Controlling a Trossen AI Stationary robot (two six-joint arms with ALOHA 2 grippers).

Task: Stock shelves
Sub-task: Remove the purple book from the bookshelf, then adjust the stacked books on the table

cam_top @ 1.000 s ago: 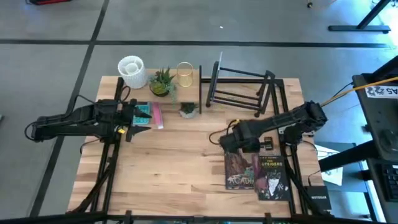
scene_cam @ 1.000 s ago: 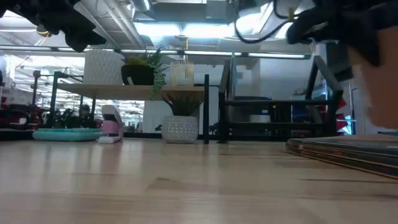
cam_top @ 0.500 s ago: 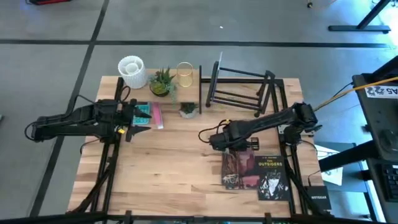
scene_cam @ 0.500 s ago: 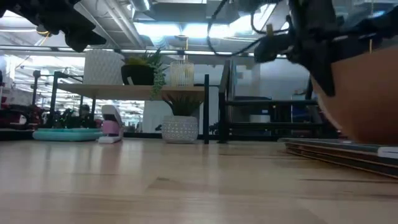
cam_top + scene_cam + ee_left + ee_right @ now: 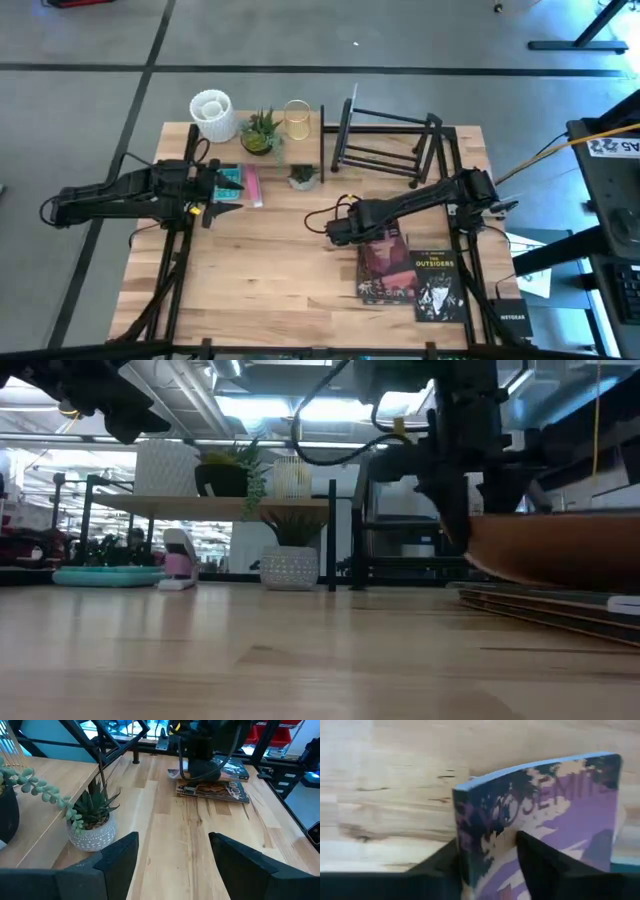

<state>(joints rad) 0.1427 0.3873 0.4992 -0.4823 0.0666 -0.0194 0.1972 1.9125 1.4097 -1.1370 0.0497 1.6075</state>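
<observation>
The wooden shelf carries a white vase, a plant and a yellow glass. The black rack stands to its right. My right gripper is shut on a book, purple-covered in the right wrist view. It hangs over another book that lies flat on the table. My left gripper stands open by the shelf's near side, above a teal item, with nothing between its fingers. My right gripper pinches the book through its thickness near its far-left corner, one finger on the purple cover and the other behind. The arm reaches in from the table's right. In the low view the book hangs about level, clear of the stack.
A small potted succulent and a pink item stand under the wooden shelf. Bare tabletop lies between the two arms and toward the near edge.
My right gripper has moved toward the table's left edge, carrying the book. The book has come down toward the stack. It was steeply tilted half a second ago and now hangs about level.
</observation>
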